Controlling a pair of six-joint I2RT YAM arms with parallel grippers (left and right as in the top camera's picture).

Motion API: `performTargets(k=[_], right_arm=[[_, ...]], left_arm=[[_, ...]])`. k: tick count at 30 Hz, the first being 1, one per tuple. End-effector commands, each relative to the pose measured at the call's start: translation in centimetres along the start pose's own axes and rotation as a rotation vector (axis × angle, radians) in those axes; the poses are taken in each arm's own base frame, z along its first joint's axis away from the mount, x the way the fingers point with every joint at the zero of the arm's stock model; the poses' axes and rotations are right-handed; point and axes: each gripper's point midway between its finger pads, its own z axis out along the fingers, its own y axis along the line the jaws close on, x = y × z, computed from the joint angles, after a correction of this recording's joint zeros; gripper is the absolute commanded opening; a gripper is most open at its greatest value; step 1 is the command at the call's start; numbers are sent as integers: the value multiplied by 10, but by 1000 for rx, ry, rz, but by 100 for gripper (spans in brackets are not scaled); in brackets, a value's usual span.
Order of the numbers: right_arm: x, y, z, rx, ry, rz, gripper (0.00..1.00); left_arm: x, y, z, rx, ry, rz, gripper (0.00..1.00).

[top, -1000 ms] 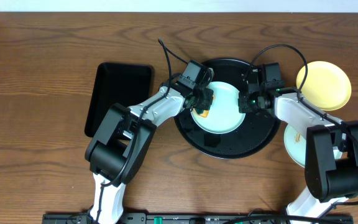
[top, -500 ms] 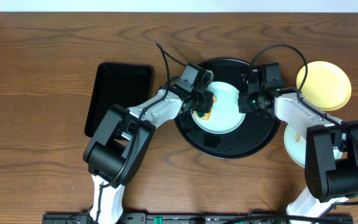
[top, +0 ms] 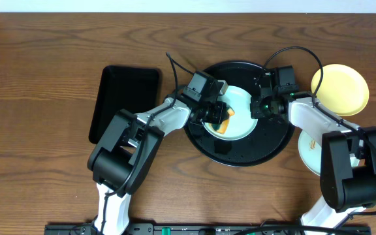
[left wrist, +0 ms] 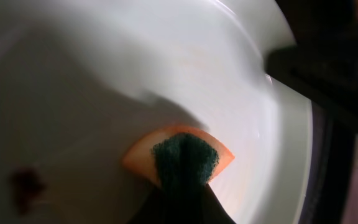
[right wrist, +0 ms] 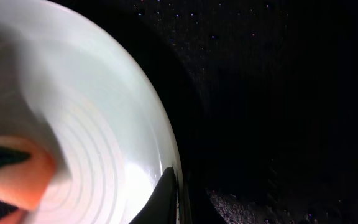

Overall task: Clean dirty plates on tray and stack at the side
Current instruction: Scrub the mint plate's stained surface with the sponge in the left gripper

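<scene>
A pale mint-white plate lies on the round black tray. My left gripper is shut on an orange sponge with a dark green scrub pad, and the sponge presses on the plate's left half. In the left wrist view the sponge sits on the plate, with a brownish smear to its left. My right gripper is shut on the plate's right rim. One of its fingers rests on the plate's edge, with the tray beside it. A pale yellow plate and another pale plate lie on the table, right of the tray.
A rectangular black tray lies to the left of the round tray. The right arm's links pass over the pale plate at the right. Cables arch above both wrists. The wooden table extends to the left.
The left gripper has slid the sponge rightward and a little back toward me across the plate, so more of the orange shows. The right gripper and the plate have stayed in place.
</scene>
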Motion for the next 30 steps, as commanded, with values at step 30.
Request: performTargets(k=[30], right_arm=[[9, 0, 5, 3, 30, -7, 1]], left_arm=[[-102, -14, -124, 220, -356, -209, 7]])
